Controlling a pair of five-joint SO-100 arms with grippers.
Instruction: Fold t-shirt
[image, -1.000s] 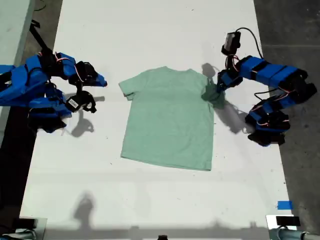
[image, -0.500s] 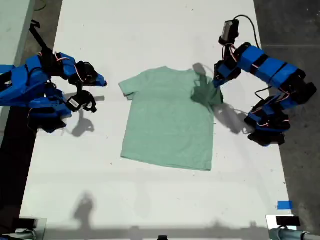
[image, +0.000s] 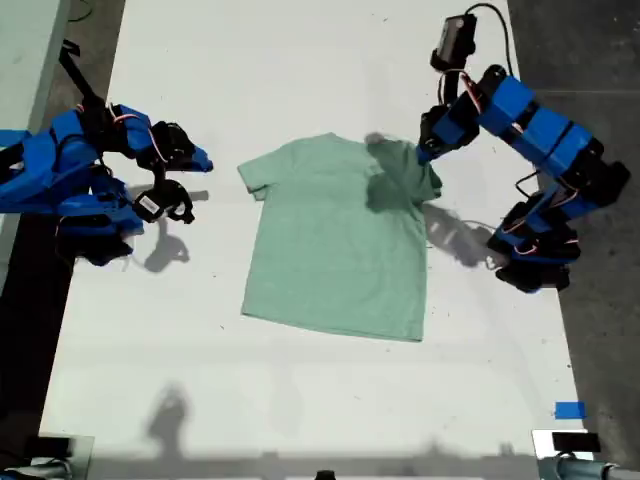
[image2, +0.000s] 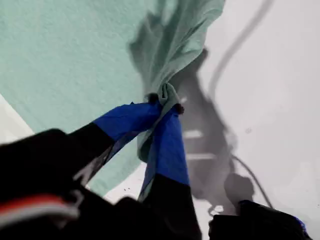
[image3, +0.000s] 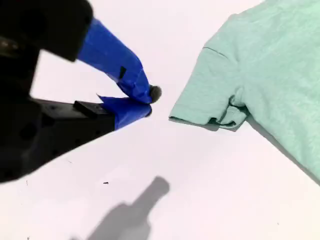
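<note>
Now | my first end effector pinches the t-shirt sleeve, lifted to fold inward | my second end effector nearly closed, empty, beside other sleeve on tabletop

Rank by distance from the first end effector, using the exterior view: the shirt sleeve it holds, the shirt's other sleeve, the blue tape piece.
1. The sleeve of the t-shirt, pinched in my first end effector, at the exterior view's right.
2. The other sleeve, at the shirt's left edge in that view.
3. The blue tape piece, near that view's lower right corner.
</note>
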